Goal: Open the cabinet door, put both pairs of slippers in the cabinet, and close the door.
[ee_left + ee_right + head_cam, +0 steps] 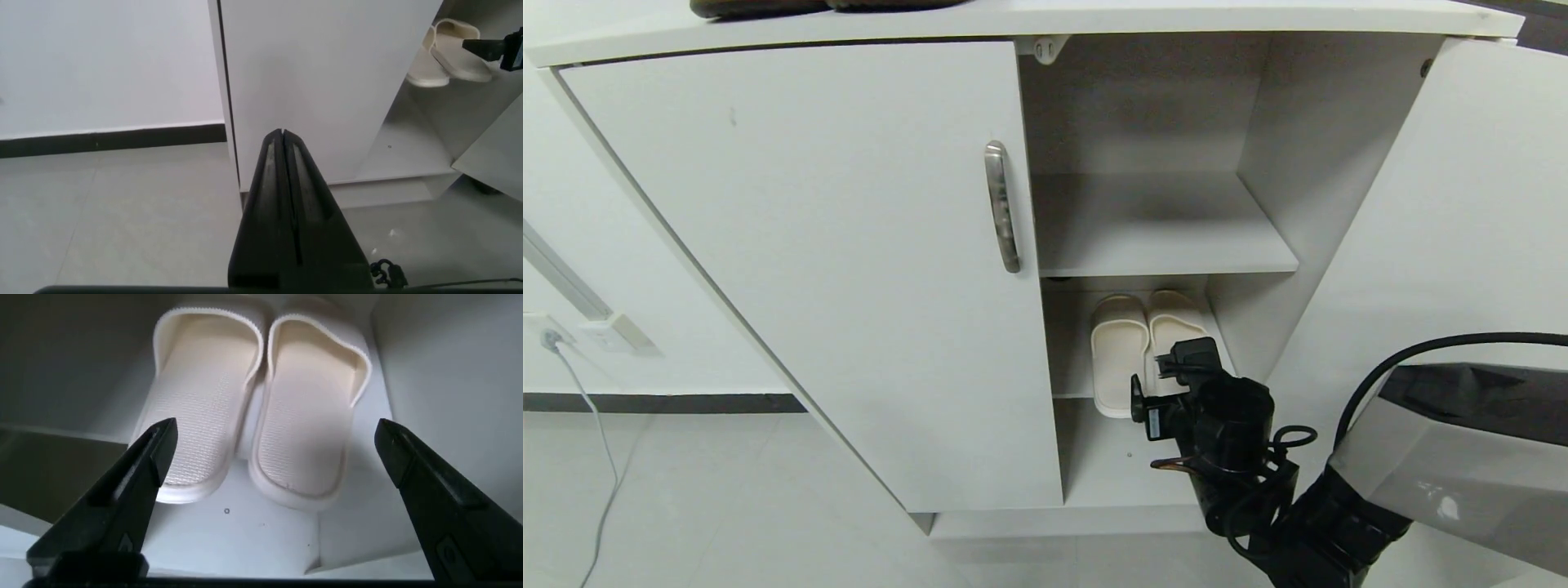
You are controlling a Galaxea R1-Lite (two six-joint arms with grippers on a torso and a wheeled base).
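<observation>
On a cabinet shelf (pixel 270 535), cream slippers (pixel 302 416) before released right claw (pixel 275 434), left claw (pixel 282 140) clenched

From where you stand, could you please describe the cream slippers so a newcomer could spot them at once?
Find the white cabinet with its right door swung open. Inside, under the middle shelf, the cream slippers lie side by side on the lower shelf. They are the pale pair inside, unlike the dark things on the cabinet's top.

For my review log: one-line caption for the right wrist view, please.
Open right claw facing a cream pair of slippers lying side by side on a cabinet shelf.
</observation>
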